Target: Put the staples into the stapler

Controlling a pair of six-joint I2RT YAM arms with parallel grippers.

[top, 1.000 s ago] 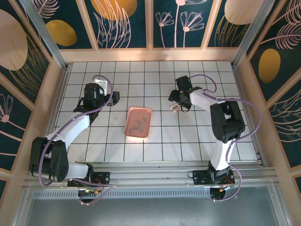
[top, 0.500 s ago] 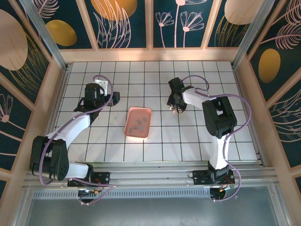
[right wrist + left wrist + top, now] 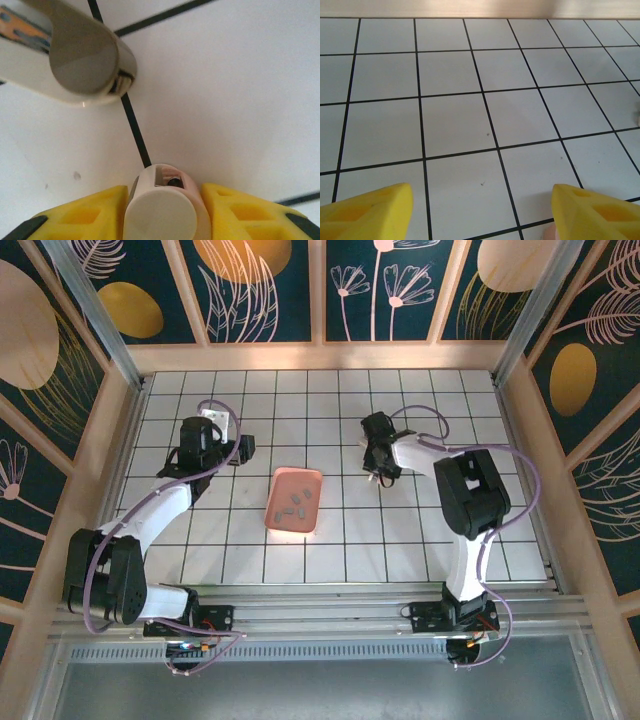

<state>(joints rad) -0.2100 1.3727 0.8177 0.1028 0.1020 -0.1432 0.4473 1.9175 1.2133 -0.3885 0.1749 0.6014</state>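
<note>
The staples (image 3: 298, 504) lie in the pink tray (image 3: 284, 483) near the middle of the table (image 3: 400, 540). The right jaws grip the cream stapler (image 3: 161, 212) to the tray's right. The left jaws stand wide apart over bare surface toward the far-left corner.

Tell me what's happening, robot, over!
Left jaws open over bare tiles. Right jaws pinching stapler. Staples in tray, untouched. Bare tiles between tray and stapler.
</note>
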